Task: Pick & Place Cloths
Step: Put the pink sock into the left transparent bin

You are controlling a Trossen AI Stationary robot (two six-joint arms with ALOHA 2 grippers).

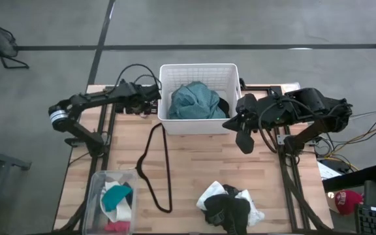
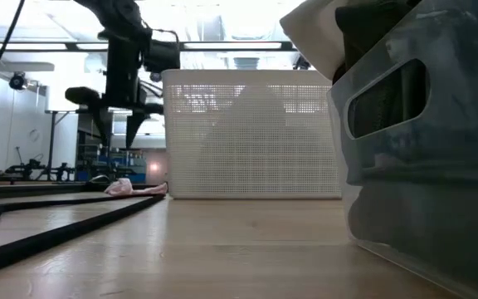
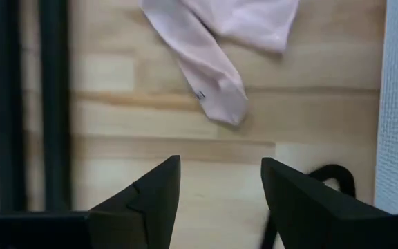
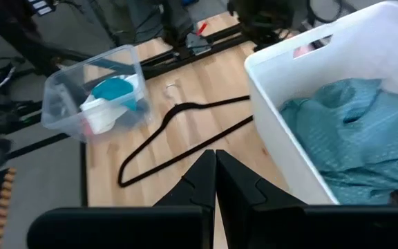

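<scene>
A pale pink cloth (image 3: 216, 41) lies flat on the wooden table beside the white slotted basket (image 1: 199, 124); it also shows in the low view (image 2: 123, 187). My left gripper (image 3: 220, 166) hangs open above it, fingers pointing down, touching nothing. It stands at the basket's left side (image 1: 153, 98). A large teal garment (image 1: 194, 101) lies in the basket. My right gripper (image 4: 215, 169) is shut and empty, above the table at the basket's right near corner (image 1: 243, 140). A pile of white and black cloths (image 1: 230, 205) lies near the front edge.
A clear plastic bin (image 1: 113, 199) with teal, white and pink bits stands at the front left. A thin black clothes hanger (image 1: 155, 170) lies between the bin and the basket. Black frame rails (image 3: 26, 104) run along the table's sides.
</scene>
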